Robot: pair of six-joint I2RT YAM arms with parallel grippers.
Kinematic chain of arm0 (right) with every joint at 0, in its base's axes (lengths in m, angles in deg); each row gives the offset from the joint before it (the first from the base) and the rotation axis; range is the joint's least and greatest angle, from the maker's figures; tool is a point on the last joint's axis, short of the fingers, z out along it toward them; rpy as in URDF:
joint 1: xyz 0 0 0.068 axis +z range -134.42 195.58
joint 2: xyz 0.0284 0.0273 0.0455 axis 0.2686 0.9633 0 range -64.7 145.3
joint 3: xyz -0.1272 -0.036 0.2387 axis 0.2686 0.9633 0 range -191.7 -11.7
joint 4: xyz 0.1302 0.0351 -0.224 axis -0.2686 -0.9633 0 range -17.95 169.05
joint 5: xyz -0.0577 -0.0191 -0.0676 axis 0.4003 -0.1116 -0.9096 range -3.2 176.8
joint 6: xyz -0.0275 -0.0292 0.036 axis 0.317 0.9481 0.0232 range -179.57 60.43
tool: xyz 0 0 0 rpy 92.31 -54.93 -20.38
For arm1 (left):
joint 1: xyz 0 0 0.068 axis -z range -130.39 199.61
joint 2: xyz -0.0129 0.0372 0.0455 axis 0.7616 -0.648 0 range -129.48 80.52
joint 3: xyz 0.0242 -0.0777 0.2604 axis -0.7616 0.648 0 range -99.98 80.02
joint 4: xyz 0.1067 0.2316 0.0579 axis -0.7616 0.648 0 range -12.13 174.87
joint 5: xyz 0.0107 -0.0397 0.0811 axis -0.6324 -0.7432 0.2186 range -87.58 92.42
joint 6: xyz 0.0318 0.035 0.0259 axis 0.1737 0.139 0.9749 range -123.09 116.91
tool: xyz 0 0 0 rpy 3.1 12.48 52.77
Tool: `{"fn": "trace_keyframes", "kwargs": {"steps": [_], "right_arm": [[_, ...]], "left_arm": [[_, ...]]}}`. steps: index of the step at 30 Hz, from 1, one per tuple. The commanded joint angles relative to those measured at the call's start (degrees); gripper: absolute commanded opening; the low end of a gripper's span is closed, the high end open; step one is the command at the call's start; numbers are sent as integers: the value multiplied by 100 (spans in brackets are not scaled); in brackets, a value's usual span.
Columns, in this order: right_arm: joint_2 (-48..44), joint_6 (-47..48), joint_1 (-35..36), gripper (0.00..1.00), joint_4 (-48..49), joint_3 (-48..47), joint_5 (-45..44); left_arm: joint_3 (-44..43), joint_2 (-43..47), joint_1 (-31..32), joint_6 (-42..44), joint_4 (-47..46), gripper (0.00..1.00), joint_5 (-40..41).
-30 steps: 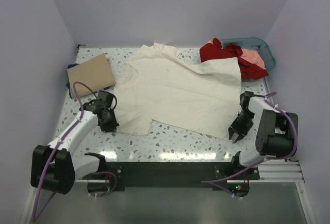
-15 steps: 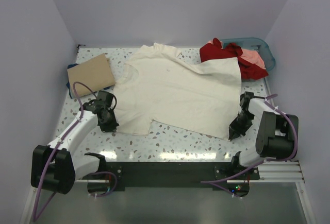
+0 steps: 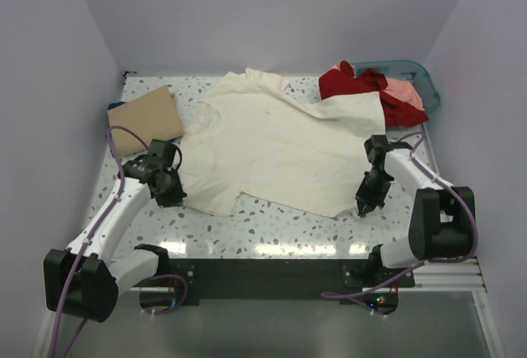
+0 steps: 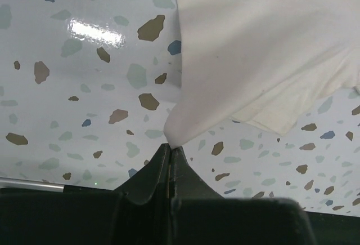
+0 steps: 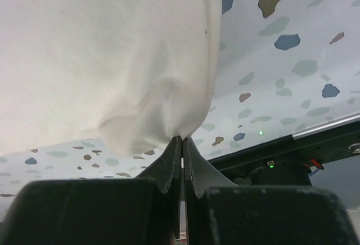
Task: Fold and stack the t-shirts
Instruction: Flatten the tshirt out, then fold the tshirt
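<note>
A large cream t-shirt [image 3: 280, 144] lies spread across the middle of the speckled table. My left gripper [image 3: 174, 200] is shut on its near left sleeve corner, and the cloth [image 4: 247, 59] rises in a pinched fold from the fingertips [image 4: 170, 147]. My right gripper [image 3: 363, 208] is shut on the near right hem corner; the cream cloth [image 5: 112, 59] bunches just above its closed tips [image 5: 183, 139]. A folded tan t-shirt [image 3: 148, 117] rests at the back left on a dark blue one [image 3: 112, 109]. Red [image 3: 358, 85] and salmon-pink [image 3: 403, 91] t-shirts are heaped at the back right.
A teal plastic basket [image 3: 420, 74] stands at the back right corner under the red and pink heap. Lilac walls close the table on three sides. A black rail [image 3: 272, 271] with the arm bases runs along the near edge.
My right gripper slid left onto the cream shirt's near right corner and shut on it, drawing that corner inward. My left gripper stayed shut on its corner and shifted slightly.
</note>
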Motion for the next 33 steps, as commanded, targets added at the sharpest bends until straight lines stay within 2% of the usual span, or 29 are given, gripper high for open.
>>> {"fn": "trace_keyframes", "kwargs": {"steps": [1, 16, 21, 26, 33], "right_arm": [[-391, 39, 123, 0, -759, -138, -215], [-1497, 75, 342, 0, -1638, 197, -207], [-1587, 39, 404, 0, -1727, 144, -110], [-1499, 22, 404, 0, -1622, 153, 13], [-947, 57, 378, 0, -1235, -250, 128]], "left_arm": [[-203, 238, -48, 43, 543, 0, 53], [-272, 1362, -48, -212, 1818, 0, 97], [-448, 1381, -39, -203, 1968, 0, 62], [-782, 1065, -39, -133, 1538, 0, -70], [-1151, 37, -48, 95, 274, 0, -439]]}}
